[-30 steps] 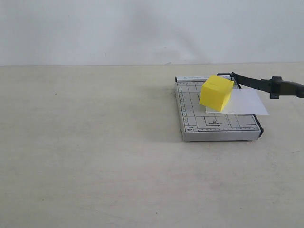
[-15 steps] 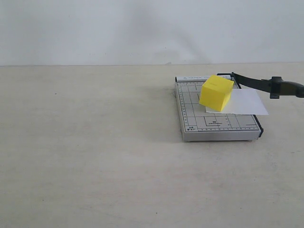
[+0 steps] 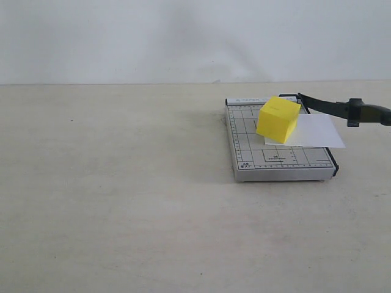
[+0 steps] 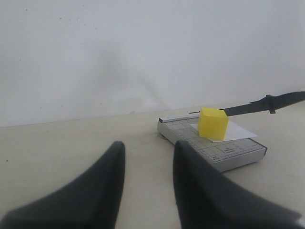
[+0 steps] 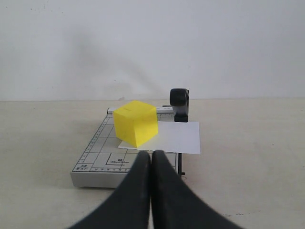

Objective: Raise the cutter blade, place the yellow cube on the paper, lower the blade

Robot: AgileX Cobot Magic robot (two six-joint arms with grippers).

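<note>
A pale beige table (image 3: 122, 201) before a plain white wall (image 3: 183, 36). The grey gridded trimmer board (image 3: 244, 146) lies on the right of the exterior view. The paper (image 3: 317, 131) lies across it, its right part overhanging the board's cutting edge. The yellow cube (image 3: 278, 119) rests on the left part of the paper, over the board. The cutter blade (image 3: 327, 107) stands raised from its hinge at the board's far corner, its handle (image 3: 369, 114) out past the board's right side and clear of the sheet. The left gripper (image 4: 147, 186) is spread and empty, well back from the board. The right gripper (image 5: 151, 191) is pressed together on nothing and faces the board's near end. Neither arm appears in the exterior view, and neither touches blade, cube or paper. Judged from this layout, raising the blade and placing the cube are done. Lowering the blade is left, and calls for a gripper to reach the handle
</note>
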